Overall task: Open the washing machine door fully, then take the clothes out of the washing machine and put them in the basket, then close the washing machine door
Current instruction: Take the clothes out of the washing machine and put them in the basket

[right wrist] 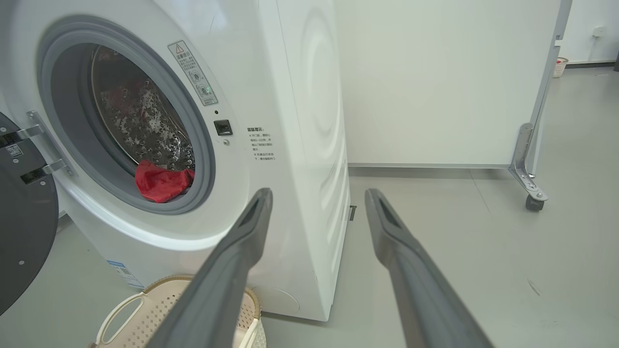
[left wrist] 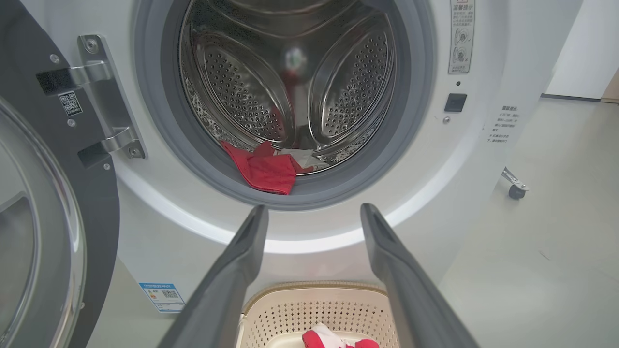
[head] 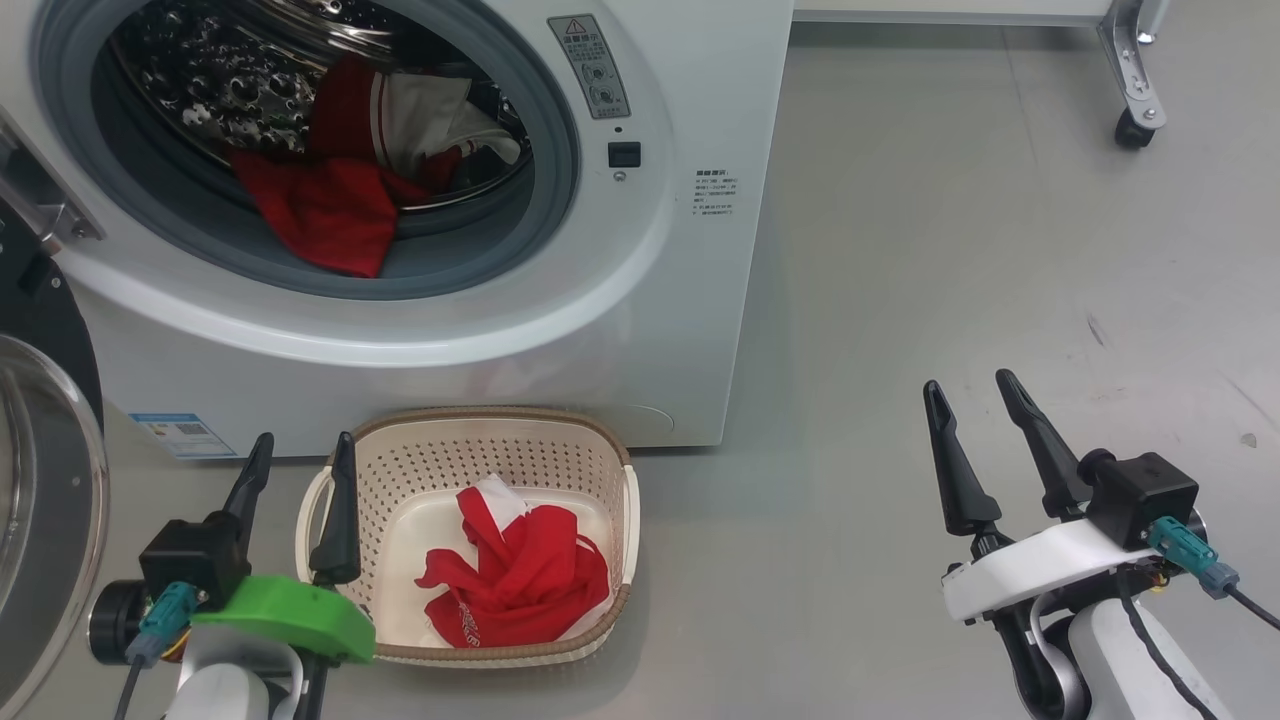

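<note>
- the washing machine door (head: 45,480) stands swung open at the left edge of the head view, its black rim and glass bowl cut off by the frame; in the left wrist view it hangs from a metal hinge (left wrist: 104,96) at the upper left.
- some of the clothes (head: 335,200) lie in the steel drum (head: 210,70) at the upper left: a red piece droops over the grey seal (head: 470,265) at the bottom of the opening, with a red and white piece behind it.
- another red and white garment (head: 525,585) lies bunched in the basket (head: 480,450), lower centre-left.
- the basket stands on the floor (head: 900,250) just in front of the washing machine (head: 600,330), below the opening.
- a blue label (head: 180,435) sits low on the machine's front, left of the basket.
- the left fingers (head: 342,500) are at the lower left, spread wide and holding nothing; one of them overlaps the basket's left rim in the picture. in the left wrist view they (left wrist: 239,261) point up at the opening.
- the right fingers (head: 952,460) are at the lower right, spread wide and empty, above bare floor and well apart from the basket.
- a castor (head: 1135,128) on a metal bracket sits at the upper right.
</note>
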You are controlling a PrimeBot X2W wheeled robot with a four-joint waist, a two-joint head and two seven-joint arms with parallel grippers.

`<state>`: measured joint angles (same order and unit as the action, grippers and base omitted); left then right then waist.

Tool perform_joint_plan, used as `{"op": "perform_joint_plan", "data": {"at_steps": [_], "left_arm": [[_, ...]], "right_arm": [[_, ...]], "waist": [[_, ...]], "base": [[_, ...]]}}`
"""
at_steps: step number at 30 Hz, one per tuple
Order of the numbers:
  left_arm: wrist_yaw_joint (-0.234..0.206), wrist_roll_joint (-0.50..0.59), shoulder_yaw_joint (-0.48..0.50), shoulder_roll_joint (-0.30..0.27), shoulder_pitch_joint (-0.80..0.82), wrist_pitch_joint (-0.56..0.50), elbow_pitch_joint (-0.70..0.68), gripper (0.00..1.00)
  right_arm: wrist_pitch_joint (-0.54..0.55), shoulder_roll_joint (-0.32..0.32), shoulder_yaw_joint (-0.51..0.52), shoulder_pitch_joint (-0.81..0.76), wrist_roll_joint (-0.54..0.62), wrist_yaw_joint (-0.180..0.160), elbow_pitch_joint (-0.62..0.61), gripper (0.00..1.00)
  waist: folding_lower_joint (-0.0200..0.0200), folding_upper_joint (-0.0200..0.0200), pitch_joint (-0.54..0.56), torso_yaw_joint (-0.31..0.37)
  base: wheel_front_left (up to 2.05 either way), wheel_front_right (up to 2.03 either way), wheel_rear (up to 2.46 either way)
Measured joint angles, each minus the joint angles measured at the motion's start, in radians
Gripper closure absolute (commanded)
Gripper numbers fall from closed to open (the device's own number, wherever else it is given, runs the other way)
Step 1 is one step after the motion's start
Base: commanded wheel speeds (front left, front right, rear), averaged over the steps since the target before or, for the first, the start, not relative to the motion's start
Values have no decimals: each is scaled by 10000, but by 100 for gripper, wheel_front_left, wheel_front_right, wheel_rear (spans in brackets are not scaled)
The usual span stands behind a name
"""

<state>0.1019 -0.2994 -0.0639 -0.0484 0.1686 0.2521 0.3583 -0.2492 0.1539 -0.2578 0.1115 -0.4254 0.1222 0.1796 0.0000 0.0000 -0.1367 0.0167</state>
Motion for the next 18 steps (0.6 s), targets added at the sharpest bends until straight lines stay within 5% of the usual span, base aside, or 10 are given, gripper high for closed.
{"op": "perform_joint_plan", "data": {"at_steps": [18], "left_arm": [[2,121,-23,17,-741,0,-1106,0]], "right_arm": [[0,-36,-73,-131,0,0,-58,0]], "waist": [[0,0,98,81]], "base": [[0,0,0]]}}
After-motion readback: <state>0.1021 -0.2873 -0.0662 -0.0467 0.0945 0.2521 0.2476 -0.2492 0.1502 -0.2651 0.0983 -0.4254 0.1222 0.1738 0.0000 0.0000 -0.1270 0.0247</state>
